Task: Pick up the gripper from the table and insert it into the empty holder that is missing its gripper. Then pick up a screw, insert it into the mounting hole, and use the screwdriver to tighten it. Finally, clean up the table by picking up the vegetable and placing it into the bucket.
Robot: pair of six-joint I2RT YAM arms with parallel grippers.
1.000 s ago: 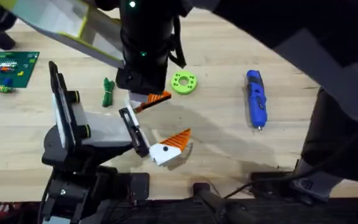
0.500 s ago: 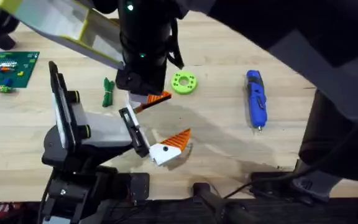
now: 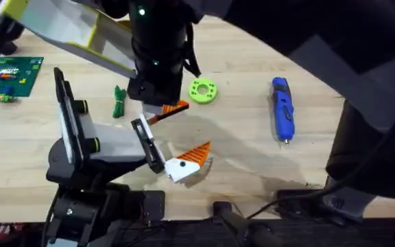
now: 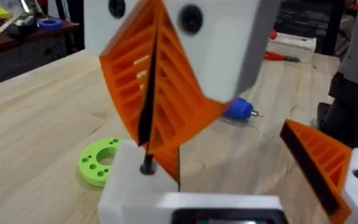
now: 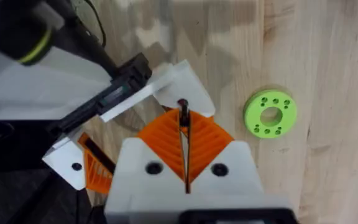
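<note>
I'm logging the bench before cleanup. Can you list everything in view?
Circuit board: one, green, far left of the table.
Vegetable: one, dark green, left of the arm.
Ring: one, bright green with holes, centre.
Screwdriver: one, blue, right side.
Gripper body: one, white and black, on a black stand, near left.
Black bar: one, at that body's front.
Dotted fingertip: one, orange on a white base, at the bar's near end.
White block: one, under the pin's tip.
Pin: one, thin, black, held upright.
Right gripper: one, white with orange pads, shut on the pin.
</note>
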